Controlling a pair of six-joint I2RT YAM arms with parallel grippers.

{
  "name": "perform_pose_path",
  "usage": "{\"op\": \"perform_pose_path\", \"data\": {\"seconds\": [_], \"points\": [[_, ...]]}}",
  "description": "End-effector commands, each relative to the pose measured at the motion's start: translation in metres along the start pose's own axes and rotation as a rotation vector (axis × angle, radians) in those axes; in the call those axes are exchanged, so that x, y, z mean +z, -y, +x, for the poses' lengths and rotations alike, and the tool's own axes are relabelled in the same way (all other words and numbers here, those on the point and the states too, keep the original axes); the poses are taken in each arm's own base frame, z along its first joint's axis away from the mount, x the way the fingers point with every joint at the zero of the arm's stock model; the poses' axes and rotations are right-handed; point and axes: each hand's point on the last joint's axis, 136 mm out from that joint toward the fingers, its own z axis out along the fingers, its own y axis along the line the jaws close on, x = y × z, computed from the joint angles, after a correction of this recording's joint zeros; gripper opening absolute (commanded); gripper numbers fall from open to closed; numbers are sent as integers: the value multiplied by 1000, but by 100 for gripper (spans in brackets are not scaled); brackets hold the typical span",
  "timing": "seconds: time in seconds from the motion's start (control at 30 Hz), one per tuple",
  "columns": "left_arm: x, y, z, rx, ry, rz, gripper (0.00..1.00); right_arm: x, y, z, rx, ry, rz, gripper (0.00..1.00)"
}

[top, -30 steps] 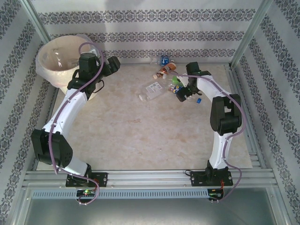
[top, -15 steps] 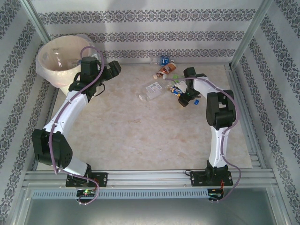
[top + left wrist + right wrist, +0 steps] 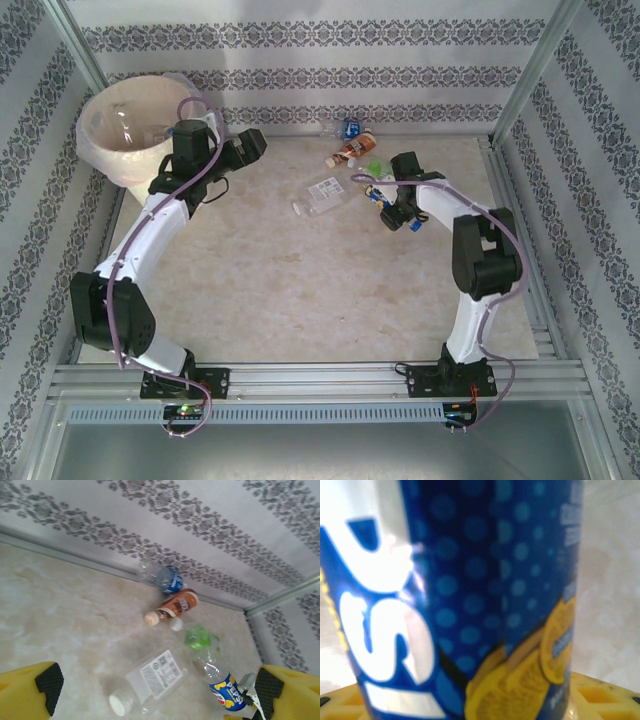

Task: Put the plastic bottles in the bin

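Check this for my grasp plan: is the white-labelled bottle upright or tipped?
Tipped: the white-labelled bottle lies on its side, label facing up, cap pointing sideways.

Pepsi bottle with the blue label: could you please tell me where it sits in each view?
Top external: Pepsi bottle right of centre, below the green-labelled bottle.
Left wrist: Pepsi bottle lower right, below the green-labelled bottle.
Right wrist: Pepsi bottle close up, across the centre.
Shared landmark: the marbled tabletop.

The blue-labelled bottle (image 3: 226, 692) toward the far right of the tabletop (image 3: 60, 610) reads "PEPS", the rest hidden. The clear bottle (image 3: 150, 680) has a white label with print too small to read.
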Motion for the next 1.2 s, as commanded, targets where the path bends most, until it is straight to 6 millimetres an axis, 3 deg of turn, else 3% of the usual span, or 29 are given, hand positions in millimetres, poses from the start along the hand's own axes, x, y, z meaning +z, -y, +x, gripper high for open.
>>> {"op": "perform_pose_path", "data": {"seconds": [0.0, 0.33, 0.67, 0.9, 1.0, 1.17], "points": [[9, 33, 5, 29, -37, 175, 100, -39, -1, -42, 88, 217, 29, 54], [17, 78, 33, 91, -176, 422, 100, -94, -57, -86, 218, 458, -192, 52], [29, 107, 62, 140, -282, 510, 100, -126, -119, -121, 367, 632, -525, 51], [45, 105, 73, 130, -317, 466, 100, -137, -147, -150, 377, 724, -698, 52], [48, 112, 75, 145, -324, 497, 100, -144, -165, -156, 326, 706, -788, 53], [51, 114, 69, 152, -279, 499, 100, -149, -178, -160, 287, 690, -843, 54]]}}
